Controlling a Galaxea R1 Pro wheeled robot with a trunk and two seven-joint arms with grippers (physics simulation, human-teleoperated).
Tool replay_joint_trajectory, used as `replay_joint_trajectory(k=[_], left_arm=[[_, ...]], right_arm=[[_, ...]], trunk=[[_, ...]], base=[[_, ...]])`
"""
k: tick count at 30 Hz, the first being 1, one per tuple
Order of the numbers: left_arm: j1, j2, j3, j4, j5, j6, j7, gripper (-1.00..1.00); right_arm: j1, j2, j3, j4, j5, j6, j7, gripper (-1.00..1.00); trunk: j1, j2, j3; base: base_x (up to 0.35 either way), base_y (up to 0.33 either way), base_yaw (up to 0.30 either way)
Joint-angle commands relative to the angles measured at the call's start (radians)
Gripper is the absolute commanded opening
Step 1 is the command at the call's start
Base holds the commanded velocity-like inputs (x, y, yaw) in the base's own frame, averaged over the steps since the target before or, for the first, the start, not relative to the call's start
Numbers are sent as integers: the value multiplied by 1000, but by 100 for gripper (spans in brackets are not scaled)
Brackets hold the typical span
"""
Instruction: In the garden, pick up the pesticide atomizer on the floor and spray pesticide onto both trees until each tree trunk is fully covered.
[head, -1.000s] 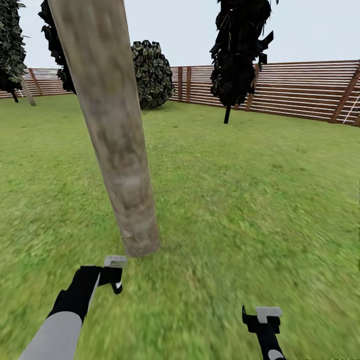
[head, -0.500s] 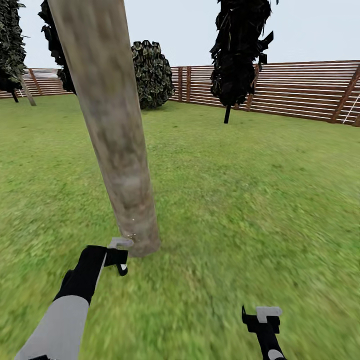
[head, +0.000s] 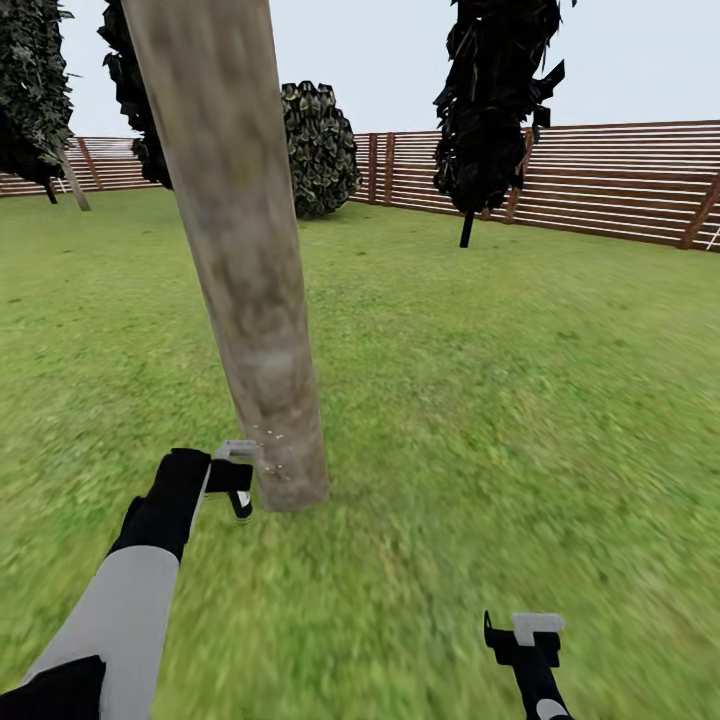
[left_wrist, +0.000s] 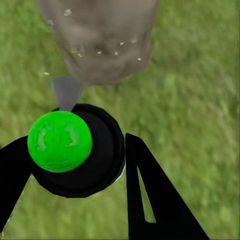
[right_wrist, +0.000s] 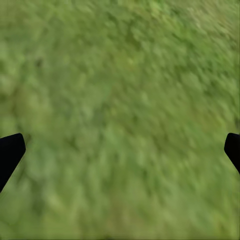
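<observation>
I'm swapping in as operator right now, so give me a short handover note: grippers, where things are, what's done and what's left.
Left gripper: shut on the pesticide atomizer, whose nozzle points at the base of the near tree trunk, close beside it.
Right gripper: open, empty, low over the grass.
Done: atomizer picked up; small pale specks show on the lower trunk, so spraying seems under way.
Left: the upper trunk shows no specks; coverage cannot be judged as complete. The second tree is still to do; I cannot tell which of the trees further back it is.
</observation>
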Motion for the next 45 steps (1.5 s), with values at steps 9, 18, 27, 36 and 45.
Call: replay_joint_trajectory(k=[9, 18, 27, 36, 45], left_arm=[[-79, 45, -47, -2, -12, 82, -90, -100], [-115, 77, -80, -1, -13, 138, -107, -100], [-111, 94, -89, -1, -14, 129, -104, -100], [-112, 89, -88, -2, -13, 129, -104, -100], [-112, 89, -87, -2, -13, 129, -104, -100]], right_arm=[[-1, 0, -8, 1, 11, -3, -2, 100], [-1, 0, -8, 1, 11, -3, -2, 100], [-1, 0, -8, 1, 11, -3, -2, 100], [-1, 0, -8, 1, 11, -3, -2, 100], [-1, 0, -8, 1, 11, -3, -2, 100]], trunk=[[0, 0, -1], [0, 0, -1], [0, 0, -1], [0, 0, -1], [0, 0, -1]], base=[[0, 0, 36], [0, 0, 215], [37, -123, 6], [33, -270, 0], [-45, -276, 0]])
